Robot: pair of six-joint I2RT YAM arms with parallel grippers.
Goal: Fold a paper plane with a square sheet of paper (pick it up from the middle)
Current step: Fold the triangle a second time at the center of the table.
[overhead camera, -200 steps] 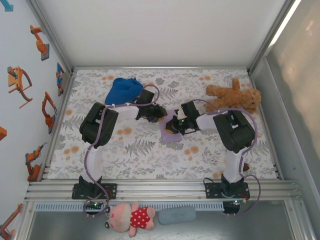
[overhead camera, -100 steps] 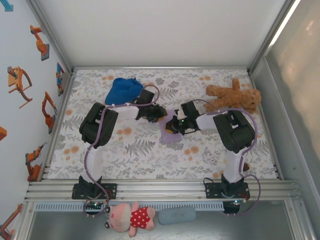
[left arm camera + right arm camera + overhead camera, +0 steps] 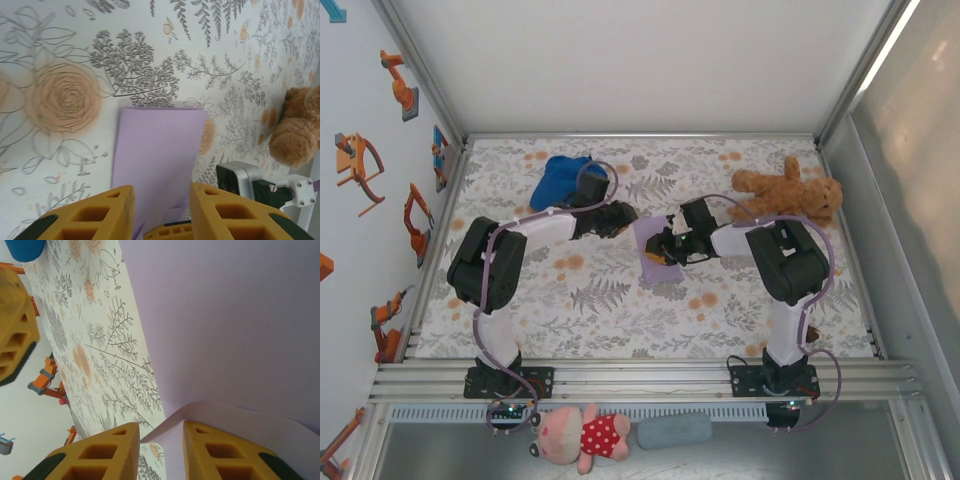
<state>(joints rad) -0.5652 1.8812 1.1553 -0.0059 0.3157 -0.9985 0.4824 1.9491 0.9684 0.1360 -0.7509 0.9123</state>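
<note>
Patience pays now: the square sheet of paper (image 3: 157,145) lies mid-bench (image 3: 580,290), a loose flap curling up at your right pincer (image 3: 161,427), whose fingers stand narrowly apart. Steady its edge with the left pincer (image 3: 162,189), also slightly parted, then press the crease slowly.

no words, numbers, labels or brand marks can be read in any view. the nearest thing to a sign is what looks like a blue arrow sticker (image 3: 334,10) on the left wall (image 3: 360,240), at eleven o'clock, cut by the frame edge.
</note>
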